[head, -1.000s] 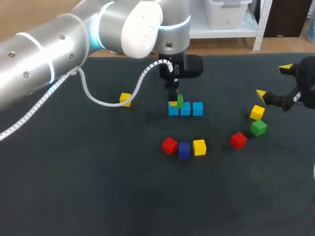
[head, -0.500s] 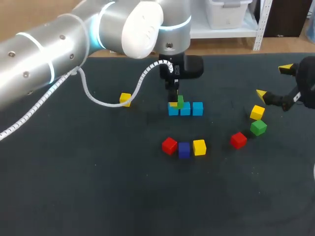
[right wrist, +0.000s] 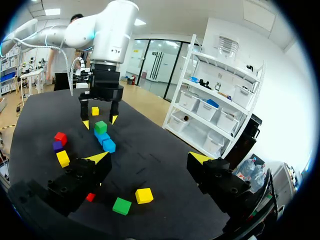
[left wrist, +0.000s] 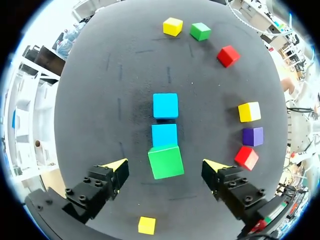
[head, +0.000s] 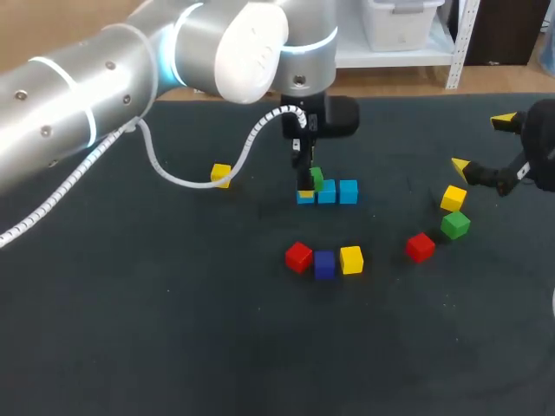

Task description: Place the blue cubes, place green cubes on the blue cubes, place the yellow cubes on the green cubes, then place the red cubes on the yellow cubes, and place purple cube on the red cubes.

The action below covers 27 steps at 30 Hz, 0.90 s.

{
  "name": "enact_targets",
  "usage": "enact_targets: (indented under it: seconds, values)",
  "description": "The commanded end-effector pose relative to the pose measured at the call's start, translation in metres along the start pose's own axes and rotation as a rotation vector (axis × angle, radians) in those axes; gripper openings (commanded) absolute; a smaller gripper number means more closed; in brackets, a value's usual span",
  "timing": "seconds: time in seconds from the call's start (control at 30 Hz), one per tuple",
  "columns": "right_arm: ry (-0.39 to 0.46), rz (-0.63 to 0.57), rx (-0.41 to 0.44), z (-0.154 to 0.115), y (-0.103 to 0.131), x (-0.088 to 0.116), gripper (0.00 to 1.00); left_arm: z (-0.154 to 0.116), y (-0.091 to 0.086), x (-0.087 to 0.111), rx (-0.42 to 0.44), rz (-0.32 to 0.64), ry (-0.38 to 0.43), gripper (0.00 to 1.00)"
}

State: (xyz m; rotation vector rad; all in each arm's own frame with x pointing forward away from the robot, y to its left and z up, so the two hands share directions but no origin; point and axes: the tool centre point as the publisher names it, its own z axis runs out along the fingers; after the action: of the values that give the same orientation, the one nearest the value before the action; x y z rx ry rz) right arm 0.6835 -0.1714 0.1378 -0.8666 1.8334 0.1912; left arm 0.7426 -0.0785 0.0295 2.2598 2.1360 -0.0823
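Note:
Three blue cubes (head: 348, 191) lie in a row mid-table. A green cube (head: 316, 178) rests on the end blue cube nearest my left arm and hides it in the left wrist view. There the green cube (left wrist: 165, 161) sits between the spread fingers of my left gripper (left wrist: 165, 167), with a gap on each side, and the two other blue cubes (left wrist: 164, 135) lie ahead of it. My left gripper (head: 309, 184) hangs straight over that end of the row. At the table's right edge, my right gripper (head: 482, 143) is open and holds nothing.
A red cube (head: 298, 256), a purple cube (head: 324, 263) and a yellow cube (head: 351, 259) lie side by side in front of the blue row. Near my right gripper are a yellow cube (head: 453, 198), a green cube (head: 455, 225) and a red cube (head: 421, 247). A lone yellow cube (head: 221, 173) lies left of the row.
My left gripper has opened and let go of the green cube, which stays on the blue cube. My right arm has not moved.

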Motion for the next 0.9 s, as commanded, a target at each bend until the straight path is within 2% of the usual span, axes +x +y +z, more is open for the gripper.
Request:
enact_targets:
  seconds: [0.03, 0.3, 0.5, 0.7, 0.9]
  values:
    - [0.003, -0.001, 0.003, 0.000, 0.001, 0.000, 1.00, -0.004, -0.001, 0.001, -0.009, -0.001, -0.006, 1.00]
    - [0.003, -0.001, 0.003, 0.000, 0.001, 0.000, 1.00, -0.015, 0.000, 0.001, -0.035, -0.050, -0.015, 1.00]
    - [0.003, -0.001, 0.003, 0.000, 0.001, 0.000, 1.00, -0.045, 0.003, 0.008, -0.052, -0.145, -0.096, 1.00]
    - [0.003, -0.001, 0.003, 0.000, 0.001, 0.000, 1.00, -0.079, 0.010, 0.025, -0.118, -0.273, -0.176, 1.00]
    - [0.003, -0.001, 0.003, 0.000, 0.001, 0.000, 1.00, -0.110, 0.015, 0.052, -0.200, -0.402, -0.270, 1.00]
